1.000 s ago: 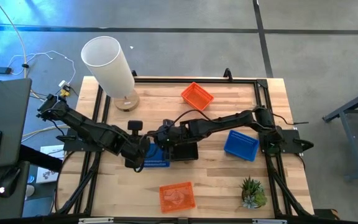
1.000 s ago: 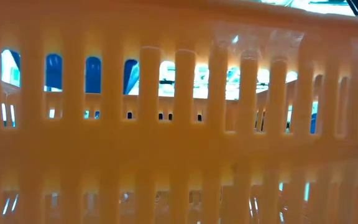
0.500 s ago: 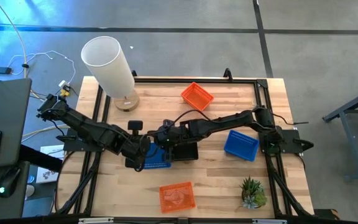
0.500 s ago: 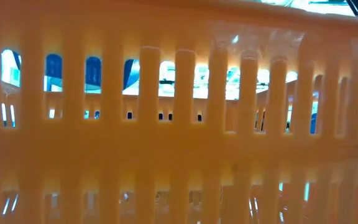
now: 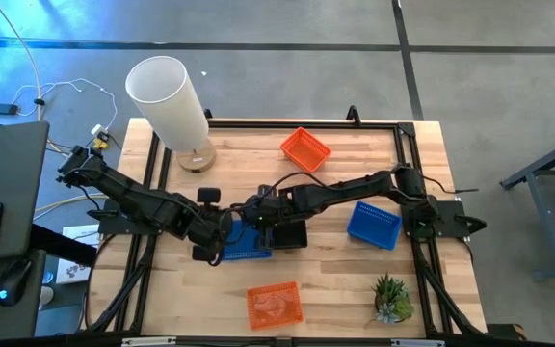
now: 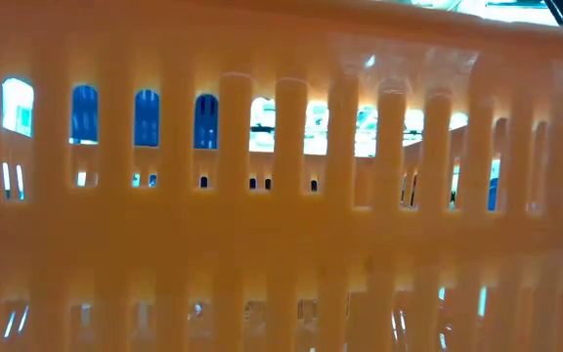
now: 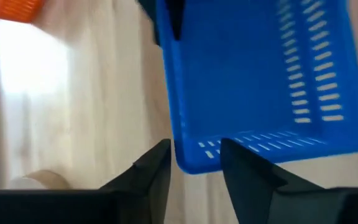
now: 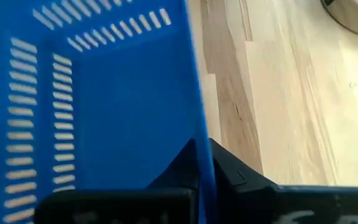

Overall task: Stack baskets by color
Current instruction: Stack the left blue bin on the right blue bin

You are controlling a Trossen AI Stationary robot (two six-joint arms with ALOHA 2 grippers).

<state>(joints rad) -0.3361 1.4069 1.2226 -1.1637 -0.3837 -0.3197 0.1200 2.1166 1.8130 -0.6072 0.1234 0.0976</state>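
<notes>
Near the table's middle, a blue basket (image 5: pixel 247 246) sits between my two grippers. My right gripper (image 5: pixel 256 217) is shut on it; in the right wrist view the blue basket (image 8: pixel 104 93) fills the left. My left gripper (image 7: pixel 195 146) is open, and an end wall of the blue basket (image 7: pixel 260 81) runs between its fingers. The black box just to the right is part of my right gripper. A second blue basket (image 5: pixel 374 224) and two orange baskets (image 5: pixel 305 148) (image 5: pixel 276 304) rest flat on the table. My right gripper pinches the blue basket's side wall at its rim (image 8: pixel 197 118), with one finger (image 8: pixel 188 160) inside the basket and the other (image 8: pixel 230 167) outside. It comes slanting down from the table's right. I cannot tell whether my left gripper's fingers touch the end wall (image 7: pixel 199 160) between them.
A tall white cylinder (image 5: pixel 167 96) stands at the far left corner and a small green plant (image 5: pixel 391 299) at the near right. In the low view, the near orange basket's slotted wall (image 6: pixel 281 225) fills the picture, and only bits of blue show through its slots.
The blue basket between the two grippers has shifted a little. More of its blue shows in the high view and through the orange basket's slots in the low view. Both arms have kept their places.
</notes>
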